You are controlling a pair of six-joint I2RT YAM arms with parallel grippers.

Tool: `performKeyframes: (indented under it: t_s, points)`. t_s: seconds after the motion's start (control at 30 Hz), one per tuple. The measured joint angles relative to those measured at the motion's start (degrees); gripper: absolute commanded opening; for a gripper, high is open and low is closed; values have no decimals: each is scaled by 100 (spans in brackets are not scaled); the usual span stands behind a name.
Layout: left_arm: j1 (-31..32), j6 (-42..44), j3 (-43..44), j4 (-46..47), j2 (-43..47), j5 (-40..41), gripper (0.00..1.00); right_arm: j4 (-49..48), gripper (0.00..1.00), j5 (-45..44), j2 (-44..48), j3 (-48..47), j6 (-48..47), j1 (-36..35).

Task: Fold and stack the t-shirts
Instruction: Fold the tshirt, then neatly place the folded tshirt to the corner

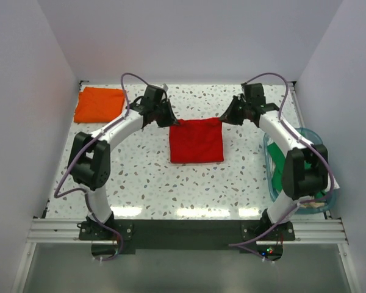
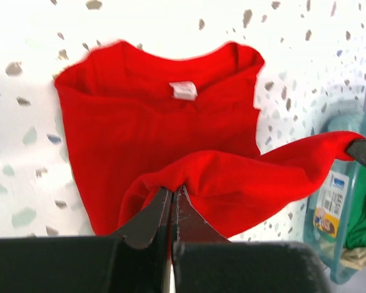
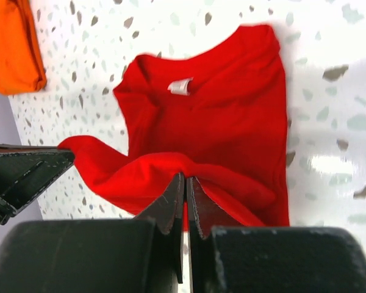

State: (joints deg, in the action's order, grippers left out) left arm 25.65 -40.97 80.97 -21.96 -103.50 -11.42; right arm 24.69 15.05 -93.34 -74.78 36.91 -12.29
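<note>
Red t-shirt [image 1: 196, 141], white label [image 2: 184, 90] showing, lies part-folded on the bench [image 1: 152, 177], left hand [image 2: 174, 190] and right hand [image 3: 185, 177] each pinching a corner.

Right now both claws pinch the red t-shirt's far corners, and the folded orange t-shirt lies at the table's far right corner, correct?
No: the top external view shows the orange t-shirt in the far left corner. The left claw and right claw do pinch the red t-shirt by its far corners.
</note>
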Motion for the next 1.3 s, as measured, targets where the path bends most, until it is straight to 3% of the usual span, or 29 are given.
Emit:
performKeyframes:
  t_s: [0.07,0.17,0.2,0.33,0.5,0.83,1.07,1.3]
  points:
    - [-146,11,284,28,-439,-87,1,-55,3,101,-533,-343,-13,101]
    - [-385,4,553,175,-981,-229,20,-162,13,166,-1346,-870,-39,208]
    - [-468,4,616,249,-1134,-280,41,-205,19,214,-1624,-1078,-52,238]
    - [-776,2,769,673,-1576,-498,64,-291,33,358,-2590,-1869,-107,313]
    - [-1152,-39,741,1207,-1670,-901,68,-254,50,365,-2771,-2039,-201,337]
    - [-1102,-179,-879,1668,-494,-931,68,-267,50,-446,-1300,-660,-643,166]
    - [-748,-79,-1132,1447,-352,-675,73,-304,50,-951,-1054,81,-826,-278]
    - [-669,105,-1132,1235,-455,-601,71,-317,49,-1215,-1174,149,-981,-404]
